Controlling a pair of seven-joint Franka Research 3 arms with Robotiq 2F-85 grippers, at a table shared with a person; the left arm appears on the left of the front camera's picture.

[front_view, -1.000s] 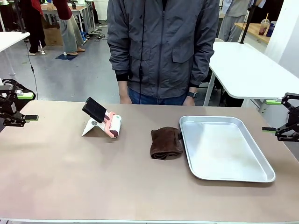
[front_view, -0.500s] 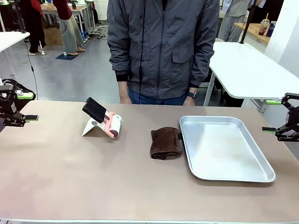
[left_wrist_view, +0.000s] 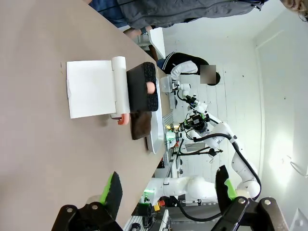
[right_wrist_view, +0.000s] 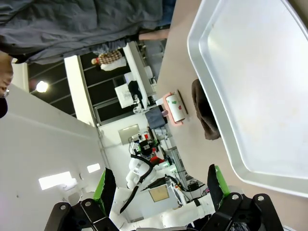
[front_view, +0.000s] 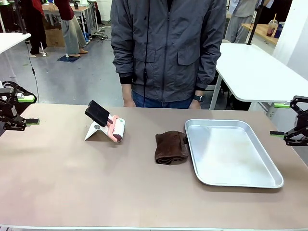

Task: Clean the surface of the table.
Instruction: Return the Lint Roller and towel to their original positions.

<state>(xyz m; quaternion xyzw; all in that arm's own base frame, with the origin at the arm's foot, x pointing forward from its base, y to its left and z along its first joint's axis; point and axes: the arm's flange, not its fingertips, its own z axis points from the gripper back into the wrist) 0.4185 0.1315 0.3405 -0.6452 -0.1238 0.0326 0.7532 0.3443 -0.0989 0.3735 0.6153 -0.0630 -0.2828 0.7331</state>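
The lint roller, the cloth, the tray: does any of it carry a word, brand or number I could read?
No readable text in these pictures.
Lint roller: pink and white, no print that can be made out.
Brown cloth: plain.
Metal tray: bare metal, no marking.
Table: plain top.
Background equipment in the wrist views: any labels are too small and blurred.

Wide taupe-brown table (front_view: 72, 183) with pale front edge, matte top, flat and level across the foreground.
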